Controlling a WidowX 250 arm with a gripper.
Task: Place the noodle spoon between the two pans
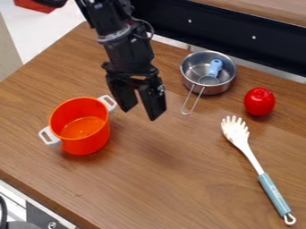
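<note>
Orange pot [80, 144] with white side handles, camera view, left part of the wooden counter [173, 179]. Metal pan [216, 91] farther back, a small blue-handled utensil [215, 67] inside it. Black gripper [142, 114] hangs between the two, fingers spread well apart, holding nothing. Noodle spoon [250, 156] lies at right, outside the gap between the pans, its white toothed head near a tomato [259, 102] (very red, that one).

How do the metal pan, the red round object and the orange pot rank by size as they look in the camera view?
Largest to smallest:
1. Orange pot
2. Metal pan
3. Red round object
</note>
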